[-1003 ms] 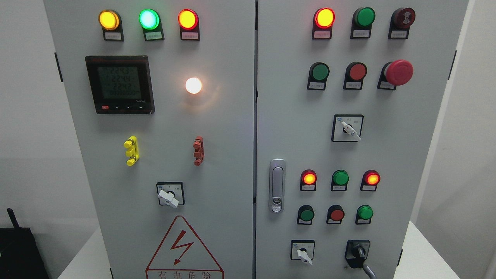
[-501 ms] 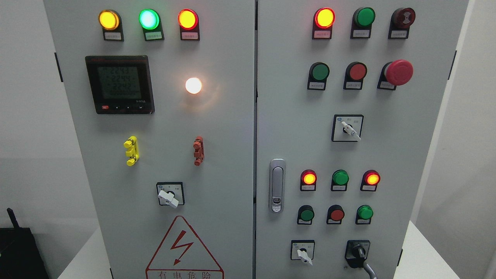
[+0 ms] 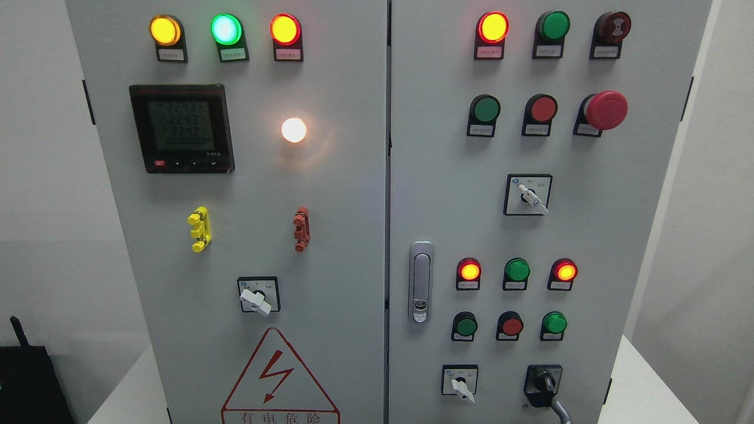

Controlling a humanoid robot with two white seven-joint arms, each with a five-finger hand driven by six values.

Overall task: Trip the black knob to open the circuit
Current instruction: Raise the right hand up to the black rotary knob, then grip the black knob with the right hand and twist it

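Neither hand shows in the head view, so whether the fingers are spread or curled cannot be told. The black knob [image 3: 543, 384] sits at the lower right corner of the right cabinet door [image 3: 436, 176], on a black base with a grey cable [image 3: 562, 410] trailing from its underside. The step in hand is judged to be the approach, not yet begun. To do it well, the right arm would likely rise from the lower right, pinch the knob's raised bar squarely and twist without dragging on the cable. Room is tight on the left: the white selector switch [image 3: 460, 386] stands just beside the knob, and three push buttons [image 3: 511, 325] lie near above. To the right, the door's edge is near, with open space beyond it over the white desk [image 3: 642, 388].
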